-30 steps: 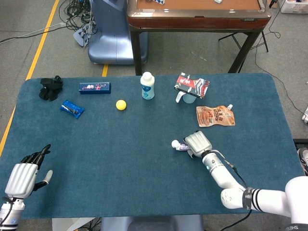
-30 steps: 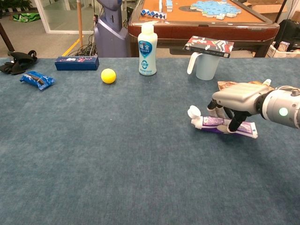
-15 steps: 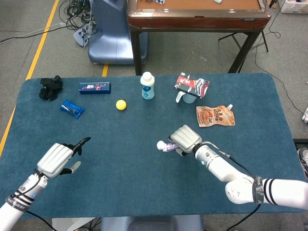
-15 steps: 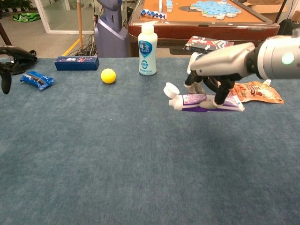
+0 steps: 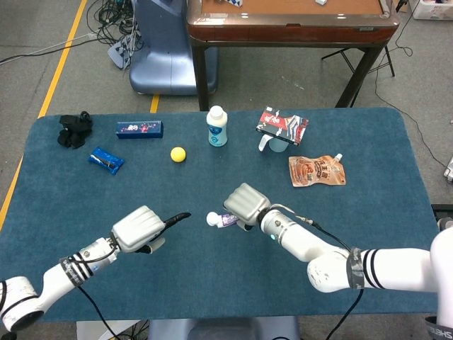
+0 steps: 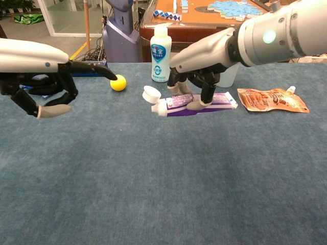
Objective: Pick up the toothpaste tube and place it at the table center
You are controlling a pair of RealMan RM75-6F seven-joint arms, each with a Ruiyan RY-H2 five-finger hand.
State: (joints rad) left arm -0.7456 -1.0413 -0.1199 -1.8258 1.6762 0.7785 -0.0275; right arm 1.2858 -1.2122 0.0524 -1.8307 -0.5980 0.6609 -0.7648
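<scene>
The right hand (image 6: pixel 196 84) grips the tube (image 6: pixel 191 103) and holds it above the middle of the bench (image 5: pixel 368 205), cap pointing left. Pickup is done; shutting the flip cap with the left finger, lowering and letting go remain. The left hand (image 5: pixel 140 228) holds nothing, one finger stretched out.

Even, bright indoor light is falling from overhead, casting only soft faint shadows on the dark blue felt-covered table (image 5: pixel 212 283); both views are staying sharp, without glare

Grey floor (image 5: pixel 42 64) w/ yellow line (image 5: pixel 62 62), wooden table (image 5: pixel 290 21) behind.
</scene>
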